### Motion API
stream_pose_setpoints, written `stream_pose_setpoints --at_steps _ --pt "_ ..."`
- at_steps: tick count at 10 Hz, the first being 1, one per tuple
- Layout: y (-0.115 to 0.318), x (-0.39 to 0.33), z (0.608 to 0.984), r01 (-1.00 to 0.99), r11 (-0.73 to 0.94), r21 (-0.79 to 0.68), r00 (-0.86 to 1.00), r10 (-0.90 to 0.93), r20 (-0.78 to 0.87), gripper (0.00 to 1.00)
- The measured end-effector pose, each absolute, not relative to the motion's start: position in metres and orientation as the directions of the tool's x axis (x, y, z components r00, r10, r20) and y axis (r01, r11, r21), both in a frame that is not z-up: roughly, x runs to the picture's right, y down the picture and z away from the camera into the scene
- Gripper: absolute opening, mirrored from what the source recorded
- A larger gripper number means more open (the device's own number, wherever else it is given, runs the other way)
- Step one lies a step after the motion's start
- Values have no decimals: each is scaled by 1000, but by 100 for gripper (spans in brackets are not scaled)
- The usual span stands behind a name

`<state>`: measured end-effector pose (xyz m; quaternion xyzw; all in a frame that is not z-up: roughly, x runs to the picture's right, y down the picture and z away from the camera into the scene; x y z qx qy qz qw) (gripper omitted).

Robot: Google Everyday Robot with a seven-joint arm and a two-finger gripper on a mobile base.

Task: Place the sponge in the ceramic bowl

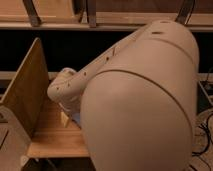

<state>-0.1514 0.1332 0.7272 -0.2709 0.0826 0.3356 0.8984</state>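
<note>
My cream-coloured arm fills most of the camera view and reaches down to the left over the wooden table. Its gripper hangs well above the table, under the rounded wrist. A small blue-grey patch that looks like the sponge peeks out right beside the gripper, at the arm's edge. I cannot tell whether the gripper touches it. The ceramic bowl is hidden behind the arm.
An upright wooden side panel walls off the table's left edge. A wooden shelf rail runs along the back above a dark gap. Cables lie on the floor at the right.
</note>
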Motion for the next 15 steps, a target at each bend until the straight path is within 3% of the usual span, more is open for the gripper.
stream_pose_setpoints --at_steps 5,13,15 --pt "182 -172 780 -639 569 -518 767 523 -372 80" --pt "198 -151 845 -695 514 -503 717 436 -545 80" --pt "197 -150 854 -709 497 -500 703 440 -559 69"
